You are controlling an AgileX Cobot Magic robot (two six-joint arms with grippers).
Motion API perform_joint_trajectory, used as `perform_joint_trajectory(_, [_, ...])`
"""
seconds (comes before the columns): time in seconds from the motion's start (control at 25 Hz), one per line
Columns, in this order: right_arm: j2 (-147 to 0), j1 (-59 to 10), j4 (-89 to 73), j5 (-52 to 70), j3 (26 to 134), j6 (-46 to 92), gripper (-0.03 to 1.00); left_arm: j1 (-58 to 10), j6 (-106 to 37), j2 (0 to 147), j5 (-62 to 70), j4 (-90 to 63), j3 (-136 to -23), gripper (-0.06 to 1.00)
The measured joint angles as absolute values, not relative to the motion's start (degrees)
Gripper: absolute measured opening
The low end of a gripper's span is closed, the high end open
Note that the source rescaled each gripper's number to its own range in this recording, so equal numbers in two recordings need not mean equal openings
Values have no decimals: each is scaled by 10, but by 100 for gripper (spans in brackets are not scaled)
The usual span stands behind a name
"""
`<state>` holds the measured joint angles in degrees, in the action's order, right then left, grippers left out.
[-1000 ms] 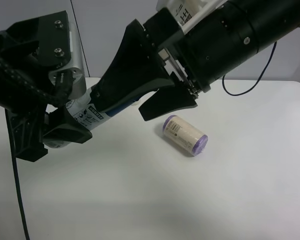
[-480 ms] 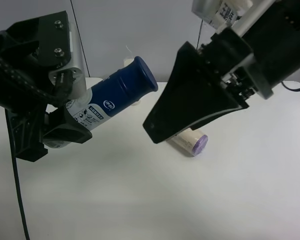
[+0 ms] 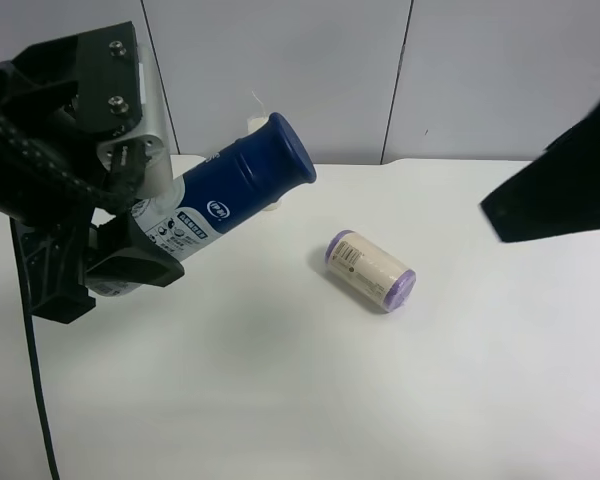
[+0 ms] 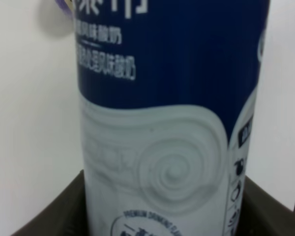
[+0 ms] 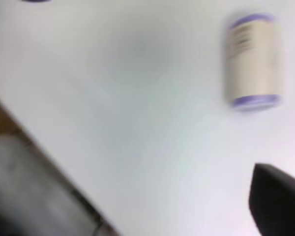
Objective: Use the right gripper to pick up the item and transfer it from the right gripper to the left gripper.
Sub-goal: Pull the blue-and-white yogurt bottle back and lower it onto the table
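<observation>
Left gripper (image 3: 140, 215): fingers (image 4: 270, 209) pinch the item, the bottle (image 3: 245, 175), one dark pad on each side of its white lower body in the left wrist view, no visible gap. That view is filled by the bottle (image 4: 172, 123), so the arm at the exterior high view's left is the left arm. The grip sits on the white printed end. The blue upper body and cap stick out free of the jaws. The long axis is tilted, cap end up and pointing toward the view's right, base end buried in the gripper. The bottle is clear of the table (image 3: 280, 400), touching nothing but the left fingers. Right gripper (image 3: 555, 200) is only a dark blurred shape at the edge of the exterior view, well apart from the bottle, with nothing seen in it. The right wrist view is motion-blurred and shows one black fingertip (image 5: 278, 199) over bare table, so I can't tell if its fingers are spread or pressed together. The cream roll (image 3: 370, 270) lies on its side on the table between the two arms, near that fingertip in the right wrist view (image 5: 253, 59); it's not the target. My read: the handover looks done, since the left alone carries the bottle and is the only arm anywhere near it. What's left is for the left to hold steady. Risk: the hold is at one end with most of the length hanging out beyond the fingers, so the bottle could pivot or slip if the arm jerks.
</observation>
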<state>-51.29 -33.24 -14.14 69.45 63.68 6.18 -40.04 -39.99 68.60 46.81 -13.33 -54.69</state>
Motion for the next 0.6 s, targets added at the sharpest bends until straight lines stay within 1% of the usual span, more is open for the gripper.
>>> perform_joint_trajectory(0.12, [-450,-332,-87,695,637,51,100,-400,-400,686,468,-133,-547,1])
perform_joint_trajectory(0.24, [-383,-332,-39,695,610,45,100,-400,-400,686,467,-133,-547,1])
perform_joint_trajectory(0.6, [-175,-332,-10,682,403,17,100,-400,-400,686,466,-133,-547,1])
